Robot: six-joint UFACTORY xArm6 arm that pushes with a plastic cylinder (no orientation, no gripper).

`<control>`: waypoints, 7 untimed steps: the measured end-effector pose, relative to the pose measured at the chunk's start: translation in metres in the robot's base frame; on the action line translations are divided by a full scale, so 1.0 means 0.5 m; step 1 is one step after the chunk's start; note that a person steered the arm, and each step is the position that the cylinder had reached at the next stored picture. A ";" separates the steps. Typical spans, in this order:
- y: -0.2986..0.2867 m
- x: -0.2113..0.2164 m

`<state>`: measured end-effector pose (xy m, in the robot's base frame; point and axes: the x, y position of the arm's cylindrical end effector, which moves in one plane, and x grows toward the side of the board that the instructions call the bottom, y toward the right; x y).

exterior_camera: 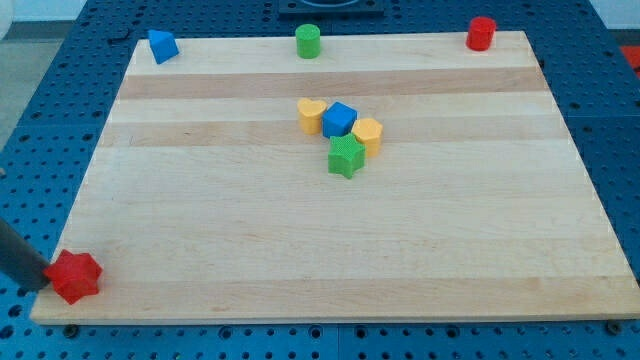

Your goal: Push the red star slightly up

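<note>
The red star point(76, 277) sits at the board's bottom left corner, close to the left and bottom edges. My dark rod comes in from the view's left edge, and my tip point(47, 284) is at the star's left side, touching it or nearly so.
The wooden board point(300, 250) holds a cluster in the upper middle: a yellow heart point(311, 115), a blue cube point(340, 119), a yellow block point(368, 133) and a green star point(346, 157). Along the top edge stand a blue block point(162, 46), a green cylinder point(307, 41) and a red cylinder point(481, 33).
</note>
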<state>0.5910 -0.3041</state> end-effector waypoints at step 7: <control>0.169 0.046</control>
<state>0.6142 -0.2196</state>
